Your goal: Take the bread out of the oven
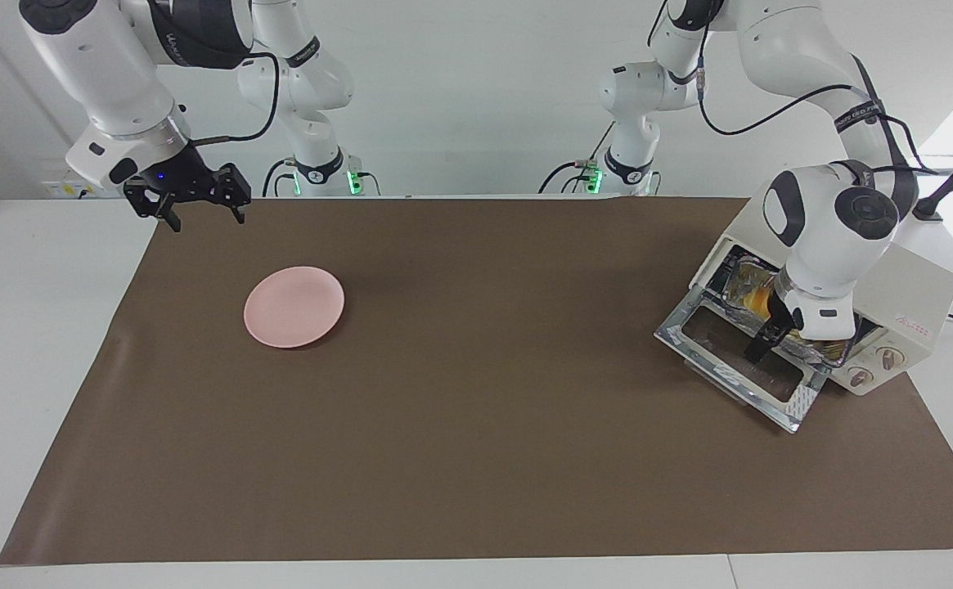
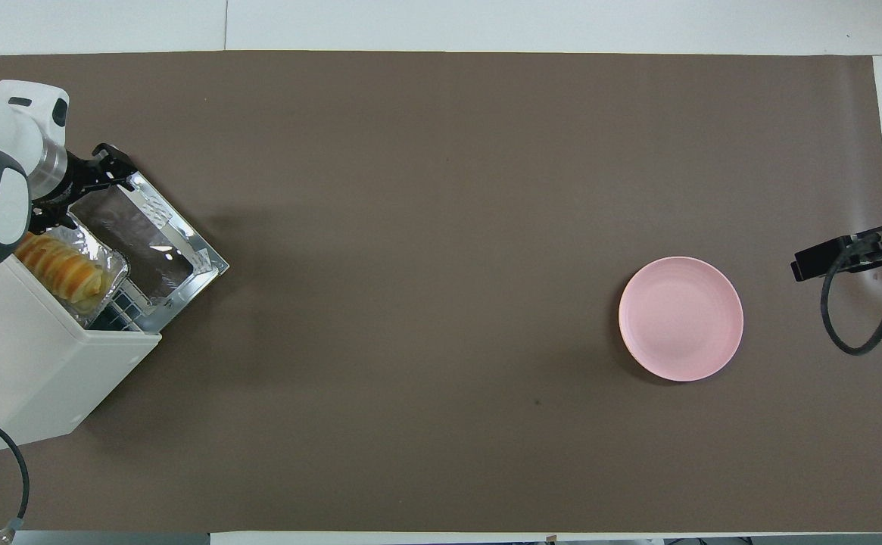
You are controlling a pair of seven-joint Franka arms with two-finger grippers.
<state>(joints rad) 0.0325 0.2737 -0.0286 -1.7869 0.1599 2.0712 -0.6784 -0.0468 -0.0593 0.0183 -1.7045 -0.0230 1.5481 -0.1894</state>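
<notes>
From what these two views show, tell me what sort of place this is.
Probably a robot lab set up as a mock kitchen: two robot arms bolted at a table covered by a brown mat, with only a toaster oven, bread and a pink plate.

From up here I see the oven (image 2: 39, 356) at the left arm's end of the table, its door (image 2: 154, 246) dropped open onto the brown mat (image 2: 441, 227), and the bread (image 2: 58, 265) lying in a foil tray (image 2: 111, 261) pulled partway out onto the rack. My left gripper (image 2: 77, 193) hangs over the open door just beside the tray, fingers spread. The pink plate (image 2: 680, 318) sits well apart toward the right arm's end, with the right gripper (image 2: 827, 257) beside it at the mat's edge.
</notes>
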